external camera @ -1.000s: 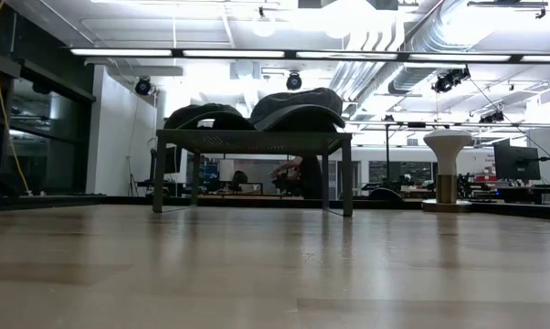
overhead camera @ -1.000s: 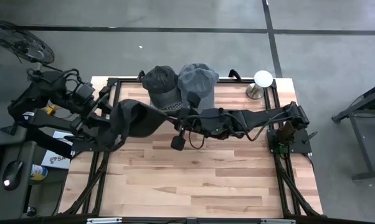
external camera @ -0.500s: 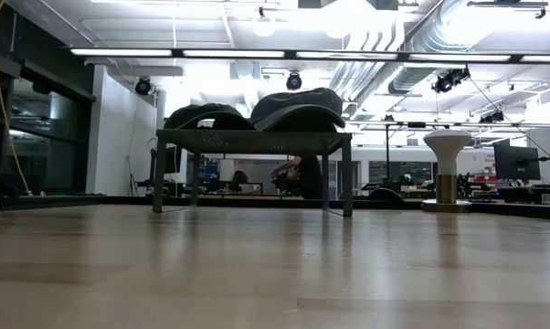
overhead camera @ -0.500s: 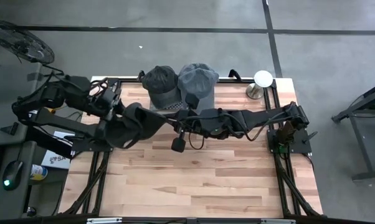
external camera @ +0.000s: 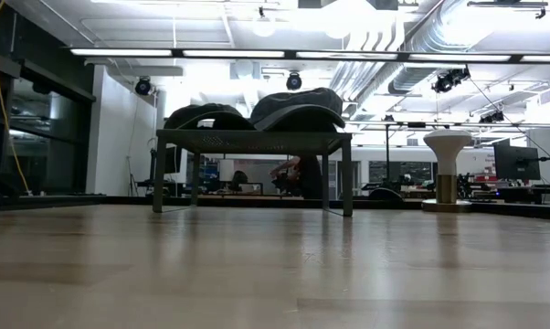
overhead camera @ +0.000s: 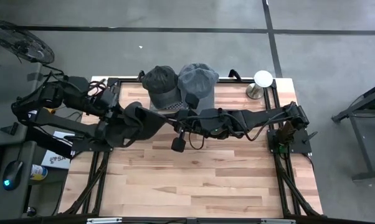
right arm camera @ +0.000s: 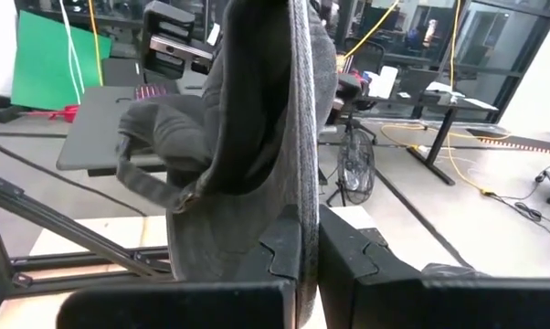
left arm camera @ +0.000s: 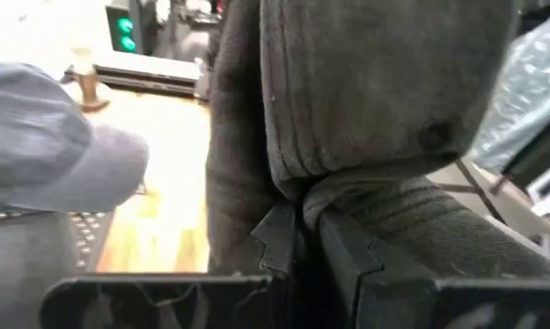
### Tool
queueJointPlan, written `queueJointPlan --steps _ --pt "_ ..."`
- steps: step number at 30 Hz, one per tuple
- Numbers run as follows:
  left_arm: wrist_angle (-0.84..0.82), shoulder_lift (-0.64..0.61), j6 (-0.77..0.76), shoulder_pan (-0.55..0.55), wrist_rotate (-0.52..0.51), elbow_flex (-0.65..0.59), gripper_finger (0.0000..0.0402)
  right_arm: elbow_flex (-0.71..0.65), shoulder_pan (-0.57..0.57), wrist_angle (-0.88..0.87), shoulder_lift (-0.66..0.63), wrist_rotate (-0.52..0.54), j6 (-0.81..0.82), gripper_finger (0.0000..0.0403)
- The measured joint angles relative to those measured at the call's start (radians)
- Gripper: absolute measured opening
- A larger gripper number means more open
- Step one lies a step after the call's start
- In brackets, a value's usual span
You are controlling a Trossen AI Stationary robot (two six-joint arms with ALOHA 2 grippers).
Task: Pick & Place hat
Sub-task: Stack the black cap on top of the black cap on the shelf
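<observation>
The wooden table (overhead camera: 200, 180) lies bare across its near half, while above its far left the dark hat (overhead camera: 137, 123) hangs stretched between the left gripper (left arm camera: 298, 239) and right gripper (right arm camera: 310, 245), both clamped on its fabric

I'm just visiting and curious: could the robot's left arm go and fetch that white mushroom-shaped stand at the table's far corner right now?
Probably not. The left gripper is shut on the dark grey fabric hat, which the right gripper pinches too, and the white mushroom-shaped stand sits at the opposite far corner, beyond the right arm.
</observation>
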Motion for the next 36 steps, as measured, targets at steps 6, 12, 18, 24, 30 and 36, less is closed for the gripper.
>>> queueJointPlan --steps 6,12,18,24,30,36 --pt "-0.011 -0.048 0.019 0.0 -0.072 0.0 0.0023 0.0 0.0 -0.017 0.0 0.015 0.069 0.0036" --pt "-0.051 -0.078 -0.016 0.0 -0.17 0.0 0.0023 0.002 -0.018 -0.085 0.0 0.061 0.187 0.0084" --pt "-0.054 -0.078 -0.129 0.0 -0.289 0.0 0.0022 0.002 -0.029 -0.143 -0.002 0.048 0.28 0.0134" --pt "-0.046 -0.043 -0.301 0.0 -0.422 0.0 0.0022 0.002 -0.025 -0.177 -0.002 0.024 0.323 0.0164" --pt "0.039 0.008 -0.379 0.0 -0.485 0.0 0.0022 0.002 -0.025 -0.144 0.003 0.018 0.416 0.0168" --pt "0.16 0.099 -0.384 0.0 -0.526 0.0 0.0022 0.002 -0.001 -0.066 0.034 0.126 0.436 0.016"
